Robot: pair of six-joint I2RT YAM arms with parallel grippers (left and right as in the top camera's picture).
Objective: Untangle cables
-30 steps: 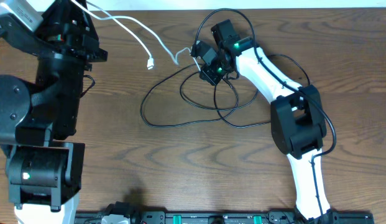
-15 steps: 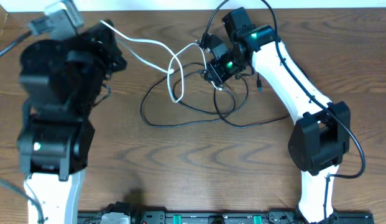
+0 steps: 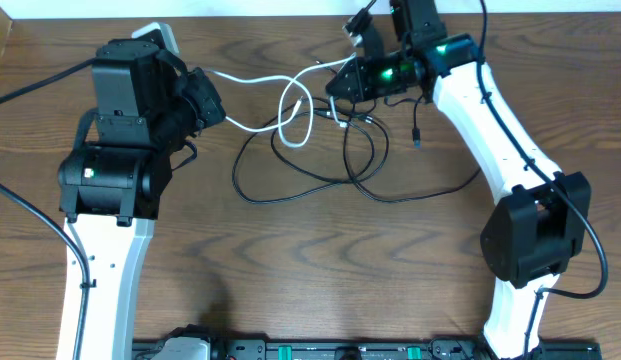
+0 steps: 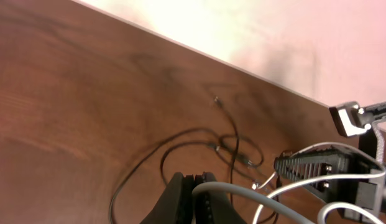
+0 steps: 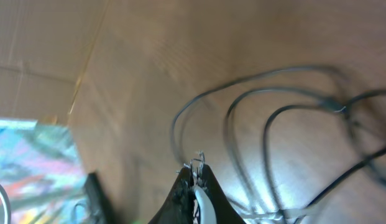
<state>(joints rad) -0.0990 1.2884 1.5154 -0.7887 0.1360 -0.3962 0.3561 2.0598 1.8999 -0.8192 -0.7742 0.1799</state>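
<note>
Well, both arms are up at the far side of the counter [image 3: 290, 280], and each has a grip on the same white cable [image 3: 250, 78]. The left gripper [image 3: 218, 110] is clamped tight on it; from its own wrist camera the two fingers [image 4: 183, 199] press together at the bottom of the view with the pale cord [image 4: 242, 196] coming out between them and curving off to the right. The right gripper [image 3: 335, 88] is pinched closed too, and from its wrist camera the fingertips [image 5: 194, 183] meet on a white strand, though that view is blurred.

Between the two grippers the white cable hangs above the wood and makes one loose loop about halfway along. Under and just right of that loop lie the black cables [image 3: 350, 160], a heap of overlapping loops flat on the counter, the widest sweeping out toward the left arm and back. From the left wrist view they [image 4: 180, 140] cross one another in front of the right gripper [image 4: 304, 165]. From the right wrist view the black loops [image 5: 267, 118] spread over the wood beyond the fingertips. Whether the white cable threads through any black loop, I cannot tell.
</note>
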